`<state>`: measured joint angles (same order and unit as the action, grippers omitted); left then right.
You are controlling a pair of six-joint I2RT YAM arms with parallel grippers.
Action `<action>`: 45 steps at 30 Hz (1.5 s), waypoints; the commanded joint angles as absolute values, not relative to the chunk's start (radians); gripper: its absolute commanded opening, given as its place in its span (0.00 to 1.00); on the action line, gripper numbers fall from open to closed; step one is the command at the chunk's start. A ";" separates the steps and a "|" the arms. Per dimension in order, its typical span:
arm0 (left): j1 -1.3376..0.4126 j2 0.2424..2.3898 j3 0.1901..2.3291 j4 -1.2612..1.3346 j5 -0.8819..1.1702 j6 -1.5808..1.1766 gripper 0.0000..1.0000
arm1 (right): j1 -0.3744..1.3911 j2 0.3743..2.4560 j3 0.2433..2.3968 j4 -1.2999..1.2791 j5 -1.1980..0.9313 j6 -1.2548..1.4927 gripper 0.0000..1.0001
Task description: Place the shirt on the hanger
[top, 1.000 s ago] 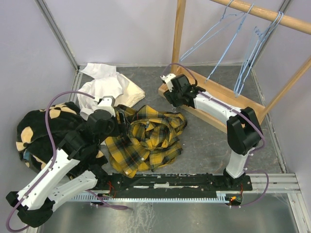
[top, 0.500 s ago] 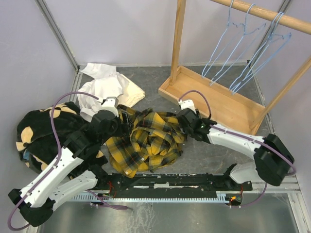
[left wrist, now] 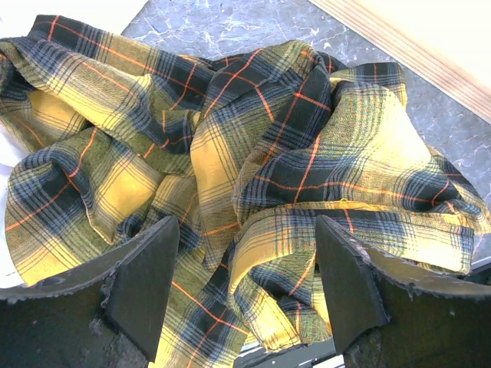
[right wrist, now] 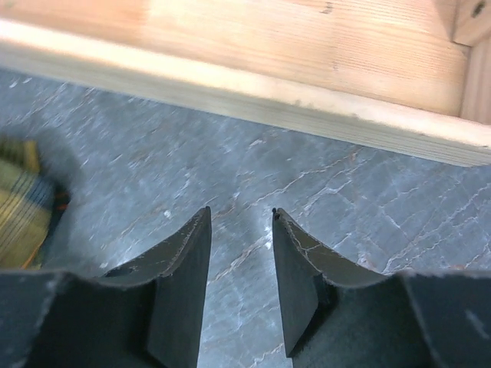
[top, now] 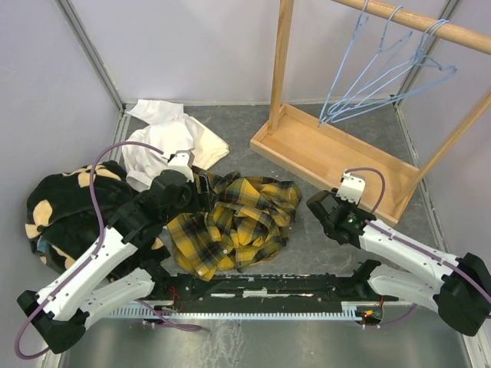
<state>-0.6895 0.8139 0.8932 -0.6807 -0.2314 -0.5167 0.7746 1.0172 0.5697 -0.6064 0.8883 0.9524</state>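
Note:
The yellow and black plaid shirt lies crumpled on the grey floor in the middle of the top view. My left gripper hangs over its left part, open; in the left wrist view its jaws straddle the shirt's folds without pinching them. My right gripper is low over bare floor to the right of the shirt. Its fingers stand a narrow gap apart with nothing between them. Light-blue wire hangers hang tilted from the wooden rail at the back right.
A wooden base tray of the rack lies just beyond the right gripper; its edge fills the top of the right wrist view. A white garment and a black fleece with tan patches lie at the left.
My right arm has swung from the rack's base down to the floor right of the shirt, and its jaws have narrowed. The hangers have swung. The left gripper edged slightly right.

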 commanded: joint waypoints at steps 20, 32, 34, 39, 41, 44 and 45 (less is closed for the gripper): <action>-0.686 0.784 0.912 -0.670 -0.235 -0.536 0.78 | 0.141 1.332 0.615 -0.285 0.511 0.766 0.48; -0.686 0.806 0.953 -0.688 -0.253 -0.525 0.78 | 0.011 1.690 1.017 -0.299 0.337 0.590 0.50; -0.685 0.805 0.952 -0.687 -0.253 -0.527 0.78 | -0.007 1.729 1.072 -0.311 0.336 0.561 0.51; -0.686 0.818 0.956 -0.686 -0.250 -0.527 0.78 | -0.062 1.832 1.179 -0.304 0.266 0.511 0.51; -0.685 0.826 0.962 -0.686 -0.253 -0.521 0.78 | -0.076 1.855 1.205 -0.290 0.231 0.477 0.52; -0.685 0.840 0.969 -0.686 -0.260 -0.510 0.78 | -0.085 1.856 1.222 -0.278 0.194 0.455 0.55; -0.685 0.848 0.972 -0.687 -0.264 -0.506 0.79 | -0.089 1.844 1.212 -0.260 0.180 0.461 0.56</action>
<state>-0.6895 0.8333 0.9222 -0.7082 -0.2352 -0.5167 -0.0738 1.8523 1.1675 -0.3897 0.2462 0.4957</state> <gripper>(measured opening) 0.779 0.544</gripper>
